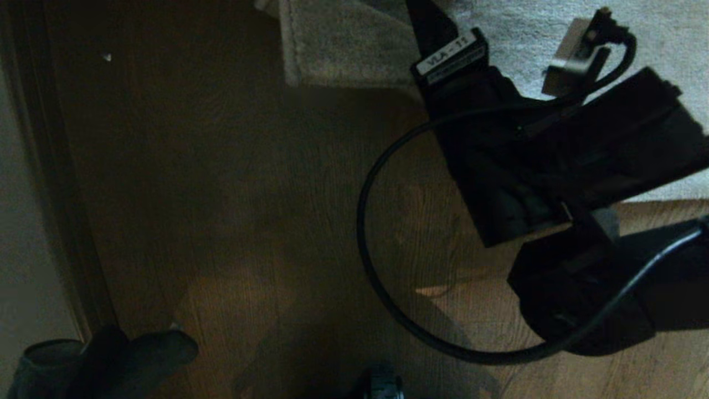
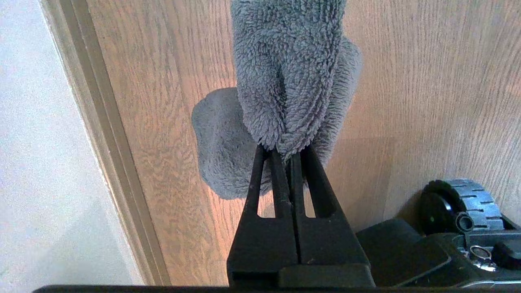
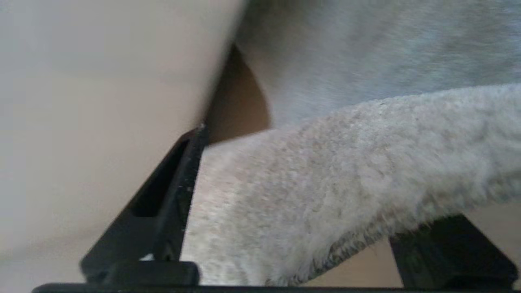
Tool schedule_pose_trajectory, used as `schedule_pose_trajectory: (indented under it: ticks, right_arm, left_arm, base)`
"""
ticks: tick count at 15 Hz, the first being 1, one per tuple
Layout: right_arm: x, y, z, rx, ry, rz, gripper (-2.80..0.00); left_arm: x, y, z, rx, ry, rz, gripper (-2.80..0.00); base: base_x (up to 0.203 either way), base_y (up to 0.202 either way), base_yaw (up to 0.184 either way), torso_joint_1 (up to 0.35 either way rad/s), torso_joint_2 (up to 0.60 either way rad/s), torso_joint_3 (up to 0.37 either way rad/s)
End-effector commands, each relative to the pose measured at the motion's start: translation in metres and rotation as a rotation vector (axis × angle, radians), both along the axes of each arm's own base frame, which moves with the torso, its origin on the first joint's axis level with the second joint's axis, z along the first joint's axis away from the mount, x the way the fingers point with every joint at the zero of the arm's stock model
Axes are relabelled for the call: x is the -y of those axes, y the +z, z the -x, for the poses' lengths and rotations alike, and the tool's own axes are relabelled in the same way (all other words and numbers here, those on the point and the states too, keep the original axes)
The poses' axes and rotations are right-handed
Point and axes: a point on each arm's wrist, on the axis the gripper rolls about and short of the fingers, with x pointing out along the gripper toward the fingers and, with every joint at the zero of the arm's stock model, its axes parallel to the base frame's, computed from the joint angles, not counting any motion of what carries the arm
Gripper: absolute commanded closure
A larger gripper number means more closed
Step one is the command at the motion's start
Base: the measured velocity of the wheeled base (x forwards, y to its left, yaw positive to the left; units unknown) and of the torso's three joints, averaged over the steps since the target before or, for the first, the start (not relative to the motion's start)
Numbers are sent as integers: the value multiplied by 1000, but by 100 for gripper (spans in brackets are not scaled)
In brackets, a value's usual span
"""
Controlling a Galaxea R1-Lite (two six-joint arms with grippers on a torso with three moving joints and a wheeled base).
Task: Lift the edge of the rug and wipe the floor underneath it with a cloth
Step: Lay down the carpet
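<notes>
Wood floor [image 1: 232, 221], pale shaggy rug [image 1: 343, 44]

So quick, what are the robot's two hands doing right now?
Left gripper: shut on the cloth, above the floor.
Right gripper: open, with the rug edge between its fingers, not clamped.

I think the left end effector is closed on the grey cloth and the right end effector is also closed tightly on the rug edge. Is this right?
Not fully. The left end effector is shut on the cloth, but the right end effector is open: the right wrist view shows its fingers spread wide, with the rug edge lying between them.
</notes>
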Motion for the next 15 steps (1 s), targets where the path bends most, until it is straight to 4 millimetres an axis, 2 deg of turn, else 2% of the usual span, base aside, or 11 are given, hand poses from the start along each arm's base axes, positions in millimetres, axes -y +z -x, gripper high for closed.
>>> schedule_pose_trajectory:
  ticks: [1, 6, 12, 15]
  right_arm:
    - [15, 22, 17, 54, 44, -116, -280]
    - [39, 49, 39, 85, 154, -265, -280]
    - [36, 47, 70, 93, 290, -228, -280]
    - [33, 33, 75, 55, 306, -180, -280]
  left_arm:
    - [0, 0, 0, 0, 0, 0, 0]
    - [0, 0, 0, 0, 0, 0, 0]
    - [0, 0, 0, 0, 0, 0, 0]
    - [0, 0, 0, 0, 0, 0, 0]
  base:
    - [0, 0, 0, 0, 0, 0]
    - [0, 0, 0, 0, 0, 0]
    - [0, 0, 0, 0, 0, 0]
    - [0, 0, 0, 0, 0, 0]
